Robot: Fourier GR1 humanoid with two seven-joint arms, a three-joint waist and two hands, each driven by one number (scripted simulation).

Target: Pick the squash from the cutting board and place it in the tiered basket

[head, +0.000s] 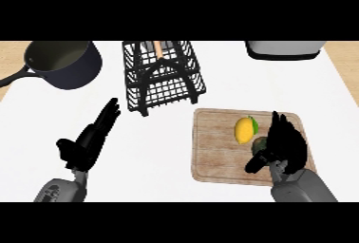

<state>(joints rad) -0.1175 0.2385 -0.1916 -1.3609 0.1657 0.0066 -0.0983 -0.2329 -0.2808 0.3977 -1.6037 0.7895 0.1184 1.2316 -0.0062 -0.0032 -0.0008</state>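
The dark green round squash (260, 142) sits on the wooden cutting board (214, 142), touching a yellow mango-like fruit (244, 129); my right hand (288, 142) covers it, grip unclear. I risk dragging the fruit along or clipping the black wire tiered basket (163, 76). Left hand (89, 140) rests open.

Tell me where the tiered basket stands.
In the head view the black wire tiered basket stands at the counter's far middle, between the dark pot on its left and the wooden cutting board nearer on the right.

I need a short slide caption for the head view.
Right hand over green squash on cutting board, beside a mango.
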